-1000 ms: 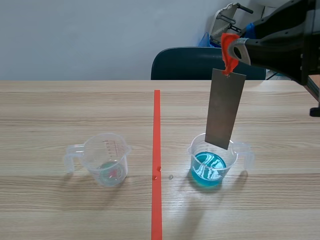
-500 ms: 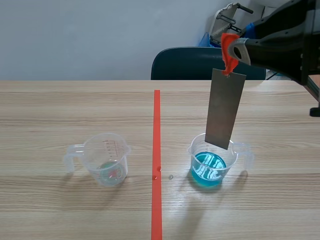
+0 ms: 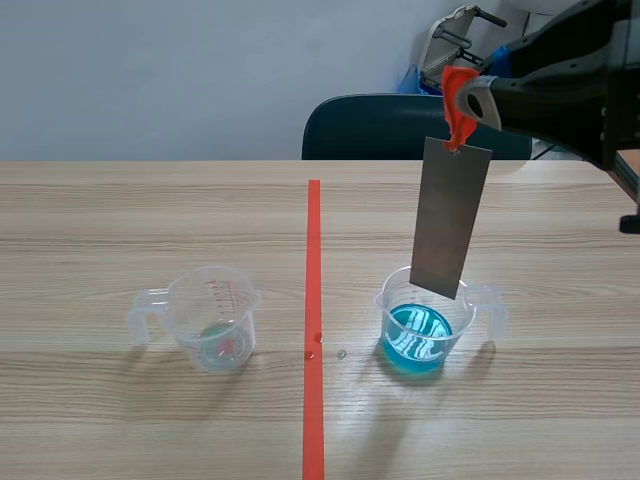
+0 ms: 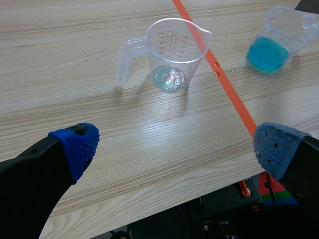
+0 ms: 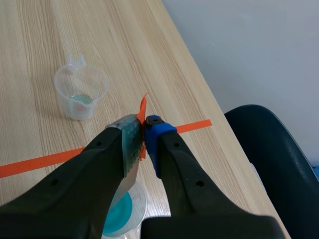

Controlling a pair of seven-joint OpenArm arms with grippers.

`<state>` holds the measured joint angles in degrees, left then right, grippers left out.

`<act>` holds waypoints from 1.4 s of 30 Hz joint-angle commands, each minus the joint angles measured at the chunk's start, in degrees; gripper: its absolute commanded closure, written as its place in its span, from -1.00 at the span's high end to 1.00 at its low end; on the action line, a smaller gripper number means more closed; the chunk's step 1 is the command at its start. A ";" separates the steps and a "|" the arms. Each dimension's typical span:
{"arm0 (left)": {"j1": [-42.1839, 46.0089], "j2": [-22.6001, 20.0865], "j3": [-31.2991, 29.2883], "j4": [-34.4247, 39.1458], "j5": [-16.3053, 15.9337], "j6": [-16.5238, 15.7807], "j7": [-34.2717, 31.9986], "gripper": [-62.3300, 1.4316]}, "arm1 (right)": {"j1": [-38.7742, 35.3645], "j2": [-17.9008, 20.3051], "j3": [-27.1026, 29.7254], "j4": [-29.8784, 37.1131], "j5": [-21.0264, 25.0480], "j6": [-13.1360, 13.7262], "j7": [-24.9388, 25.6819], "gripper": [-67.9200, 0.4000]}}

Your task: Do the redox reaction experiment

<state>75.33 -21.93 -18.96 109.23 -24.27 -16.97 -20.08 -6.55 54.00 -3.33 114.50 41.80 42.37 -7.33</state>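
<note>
Two clear plastic cups stand on a pale wood-grain table. An orange tape line runs down its middle, away from the robot. A few small drops lie on and just beside the tape, between the cups. Behind the table's far edge there is a dark chair against a plain light wall.

The right tool is raised above the table with its fingers pinched shut on an orange tag. The tag is fixed to the top of a grey metal strip. The strip hangs below the tool with its long axis close to upright, its lower end leaning slightly toward the tape. Its bottom edge points down at the cup of blue liquid, which sits directly under the tool. That edge is level with the cup's far rim and above the liquid; whether it is inside the rim cannot be told.

The left tool hangs low near the table's front edge, its blue-padded fingers spread wide with nothing between them. Ahead of it stands the nearly empty cup, handle toward the tool's left finger, well apart from both fingers.
</note>
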 commanded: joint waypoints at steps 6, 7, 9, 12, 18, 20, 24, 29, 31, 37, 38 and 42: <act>0.11 0.31 -0.46 0.76 -0.15 -0.22 -1.14 1.00 | 0.83 0.87 0.83 0.22 0.42 0.35 0.68 -0.96; 0.11 0.31 -0.46 0.76 -0.13 -0.22 -1.14 1.00 | 0.83 0.87 0.83 0.22 0.42 0.35 0.68 -0.96; 0.11 0.31 -0.46 0.76 -0.13 -0.22 -1.14 1.00 | 0.83 0.87 0.83 0.22 0.42 0.35 0.68 -0.96; 0.11 0.28 -0.46 0.74 -0.13 -0.24 -0.68 1.00 | 0.83 0.87 0.83 0.22 0.44 0.35 0.68 -0.96; -5.75 0.28 -0.28 0.42 -0.13 -0.35 2.01 1.00 | 0.83 0.87 0.83 0.22 0.44 0.35 0.68 -0.96; -8.79 0.26 -0.28 0.26 -0.13 -0.35 3.93 1.00 | 0.83 0.87 0.83 0.22 0.44 0.35 0.68 -0.96; -15.61 0.11 -0.22 0.22 -0.15 -0.87 7.58 1.00 | 0.83 0.87 0.83 0.22 0.44 0.35 0.66 -0.96; -24.24 -0.17 2.10 0.20 -0.11 -1.01 12.63 1.00 | 0.83 0.87 0.83 0.22 0.44 0.35 0.66 -0.96; -27.93 -0.20 3.96 -0.26 0.02 -0.98 14.23 1.00 | 0.83 0.87 0.83 0.22 0.44 0.35 0.66 -0.96; -40.09 -0.20 11.15 -6.08 0.04 -0.96 18.32 1.00 | 0.83 0.87 0.83 0.22 0.44 0.35 0.66 -0.96; -42.03 -0.20 12.46 -7.41 0.04 -0.94 18.53 1.00 | 0.83 0.87 0.83 0.22 0.44 0.35 0.66 -0.96; -49.51 -1.16 18.51 -13.03 0.04 -0.72 18.67 1.00 | 0.83 0.87 0.83 0.22 0.44 0.35 0.68 -0.96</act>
<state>26.26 -22.44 -0.86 95.79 -23.86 -17.78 -0.49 -6.52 54.00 -3.33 114.50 41.80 42.37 -7.31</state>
